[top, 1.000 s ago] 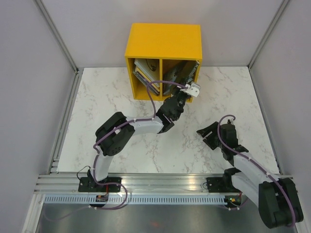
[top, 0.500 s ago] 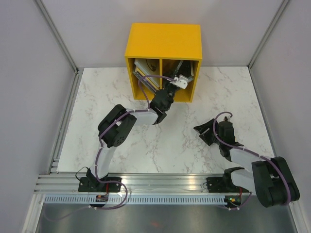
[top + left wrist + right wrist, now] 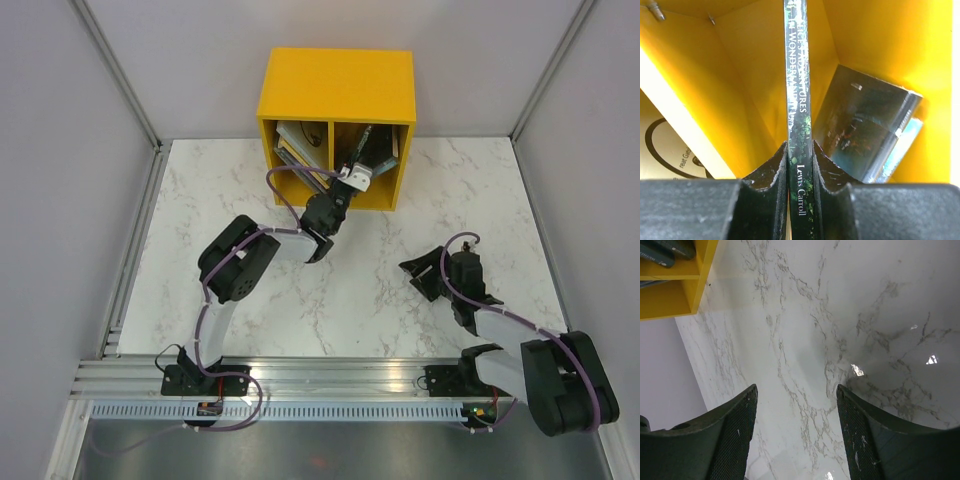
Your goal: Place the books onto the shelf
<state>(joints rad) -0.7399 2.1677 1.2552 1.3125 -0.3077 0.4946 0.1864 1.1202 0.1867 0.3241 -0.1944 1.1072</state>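
Observation:
The yellow shelf (image 3: 335, 88) stands at the back of the marble table. My left gripper (image 3: 349, 180) is at the mouth of its right compartment, shut on the spine of a dark green book (image 3: 800, 150) marked "Lewis Carroll". This book stands upright and reaches into the compartment. A dark book and a light blue one lean against the right wall there. Beyond the divider (image 3: 685, 117), a pale book with a black cat outline (image 3: 662, 145) shows in the left compartment, where books (image 3: 297, 148) lean. My right gripper (image 3: 420, 275) hovers open over bare marble, nothing between its fingers (image 3: 732, 435).
The right wrist view shows the shelf's lower corner (image 3: 690, 290) at top left, with dark book ends (image 3: 660, 252) in it. Grey walls (image 3: 60, 150) close the table on the left, back and right. An aluminium rail (image 3: 330, 375) runs along the near edge.
My left gripper has carried the green book leftward, from the shelf's right front edge into the right compartment's opening. The right arm folded back and its gripper shifted slightly left.

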